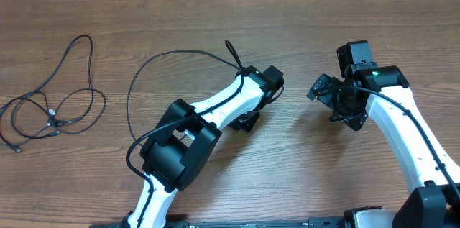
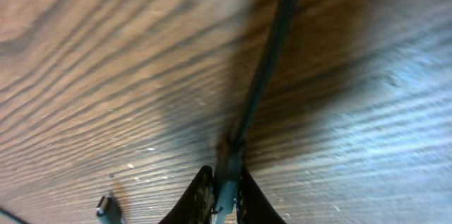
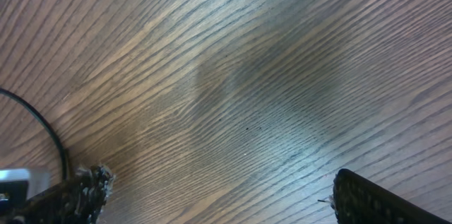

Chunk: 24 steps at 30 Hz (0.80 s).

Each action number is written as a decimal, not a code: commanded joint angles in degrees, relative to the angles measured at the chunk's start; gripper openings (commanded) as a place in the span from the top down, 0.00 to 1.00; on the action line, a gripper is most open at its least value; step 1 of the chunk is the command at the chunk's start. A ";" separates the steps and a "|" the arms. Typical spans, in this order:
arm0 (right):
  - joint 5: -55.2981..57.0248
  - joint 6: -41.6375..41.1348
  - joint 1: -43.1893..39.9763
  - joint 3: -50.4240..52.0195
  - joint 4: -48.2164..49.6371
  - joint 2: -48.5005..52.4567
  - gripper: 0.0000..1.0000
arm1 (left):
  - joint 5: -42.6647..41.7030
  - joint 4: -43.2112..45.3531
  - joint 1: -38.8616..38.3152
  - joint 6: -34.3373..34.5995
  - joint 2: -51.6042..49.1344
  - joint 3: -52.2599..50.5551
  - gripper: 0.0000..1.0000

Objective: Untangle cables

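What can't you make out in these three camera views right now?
Overhead: the grip of the left gripper on its cable, hidden under its own arm.
Overhead: crossings in the tangled cables, too small to trace.
Left wrist: a small plug, blurred and cut by the bottom edge.

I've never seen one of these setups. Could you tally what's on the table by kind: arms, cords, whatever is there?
Robot arms: 2 (left arm, right arm)
Loose tangle of cables: 1 (strands too intertwined to count)
Held cable, pinched by its end in the left gripper: 1
Total: 4
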<state>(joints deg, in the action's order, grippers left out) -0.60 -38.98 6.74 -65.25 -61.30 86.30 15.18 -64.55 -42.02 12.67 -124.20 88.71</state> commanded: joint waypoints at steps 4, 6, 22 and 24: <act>0.79 -0.22 -0.11 -0.72 0.04 -1.42 0.00 | 3.45 -0.26 0.04 6.10 -0.09 -0.48 0.92; 0.79 -0.22 -0.11 -0.72 0.04 -1.42 0.00 | 3.52 -0.61 0.15 7.23 0.37 -0.48 0.94; 1.01 0.00 -0.11 -0.72 -0.15 -1.42 0.00 | 1.38 -6.86 6.36 13.73 4.76 -0.72 0.95; 1.01 0.00 -0.11 -0.72 -0.13 -1.42 0.00 | -0.04 -6.64 6.54 13.73 6.27 -1.84 0.95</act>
<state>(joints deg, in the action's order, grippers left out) -0.58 -38.96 6.74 -65.25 -61.52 86.30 17.08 -71.13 -35.55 24.84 -122.28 88.47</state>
